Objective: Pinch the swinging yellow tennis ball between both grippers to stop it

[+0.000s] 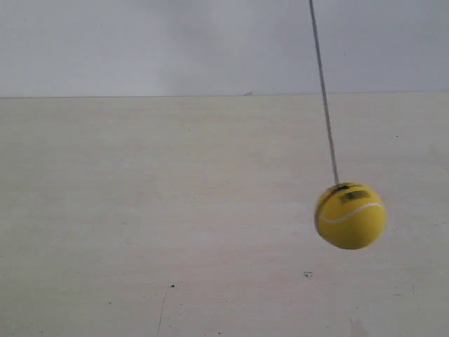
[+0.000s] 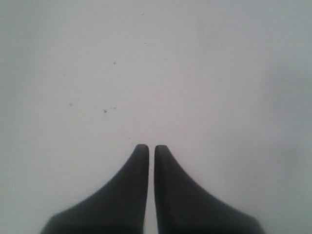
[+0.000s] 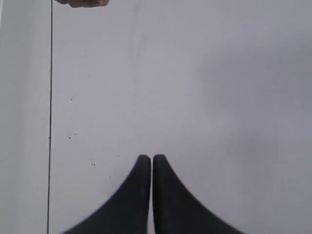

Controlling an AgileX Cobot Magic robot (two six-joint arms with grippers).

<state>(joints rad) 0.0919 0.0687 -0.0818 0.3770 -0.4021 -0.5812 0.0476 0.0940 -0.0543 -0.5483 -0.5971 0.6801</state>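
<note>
The yellow tennis ball [image 1: 350, 215] hangs on a thin string [image 1: 323, 91] at the right of the exterior view, above the pale table; its white seam and black print show near its top. No arm or gripper appears in the exterior view. In the left wrist view my left gripper [image 2: 151, 146] points over bare white surface, its two black wedge jaws nearly touching, nothing between them. My right gripper [image 3: 151, 157] looks the same in the right wrist view, jaws together and empty. The ball shows in neither wrist view.
The pale table [image 1: 175, 210] meets a grey wall along a straight back edge [image 1: 140, 96]. A thin dark line [image 3: 50, 117] runs across the white surface in the right wrist view, and a small brownish shape [image 3: 83, 2] sits at that frame's border.
</note>
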